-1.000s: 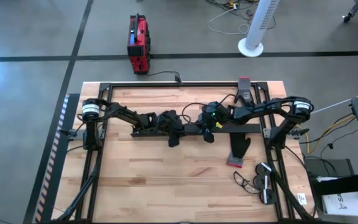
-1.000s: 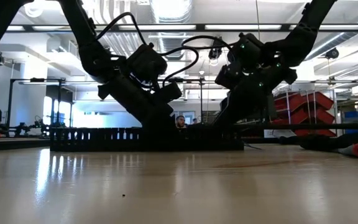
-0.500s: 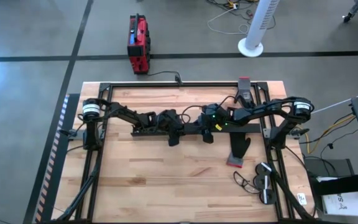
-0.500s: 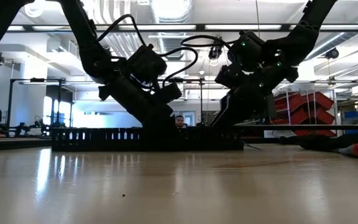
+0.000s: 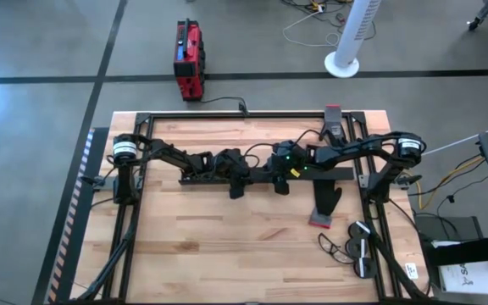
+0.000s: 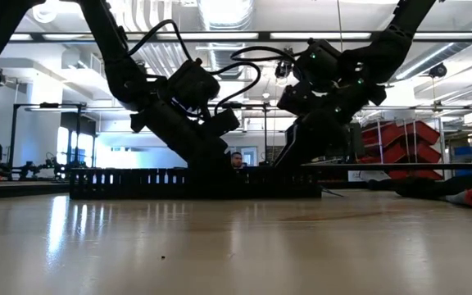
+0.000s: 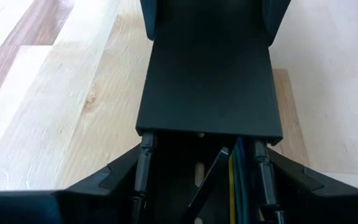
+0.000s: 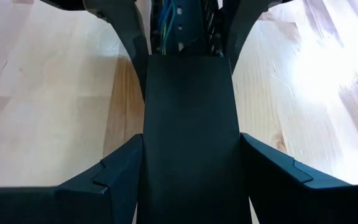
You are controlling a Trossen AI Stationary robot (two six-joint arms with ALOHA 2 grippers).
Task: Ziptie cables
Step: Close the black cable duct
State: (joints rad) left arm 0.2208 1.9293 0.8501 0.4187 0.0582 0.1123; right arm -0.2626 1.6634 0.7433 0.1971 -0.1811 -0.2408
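A long black channel [image 5: 200, 180] lies across the middle of the table, its slotted wall [image 6: 138, 182] standing on the wood. A flat black lid [image 7: 209, 81] covers part of it. The cables [image 7: 234, 177], yellow-green and bluish wires, run inside the channel under the lid and also show in the right wrist view as cables [image 8: 166, 14]. A thin black strip [image 7: 209, 180] slants across the open part. My left gripper [image 5: 237, 174] and my right gripper [image 5: 280, 176] face each other over the channel, each shut on it. My left gripper straddles the open part of the channel just beside the lid's end [image 7: 166, 132], one finger [image 7: 143, 165] on each outer wall. It slants down from the table's left and lies along the channel, which rests on the table. My right gripper clasps the lidded stretch of the channel [image 8: 190, 124] between its two fingers [image 8: 126, 171], one on each long side. It slants down from the table's right and lies along the channel. The channel stays on the table.
A black glove with a red end [image 5: 322, 210] lies near the right of the channel. Black-framed glasses and small parts [image 5: 350, 246] sit at the near right. A black metal frame [image 5: 244, 117] rims the table. Bare wood spreads at the near left.
My right gripper has slid a little along the channel toward the table's left, closer to my left gripper, staying low over the channel. The channel's right-hand stretch has slid slightly the same way.
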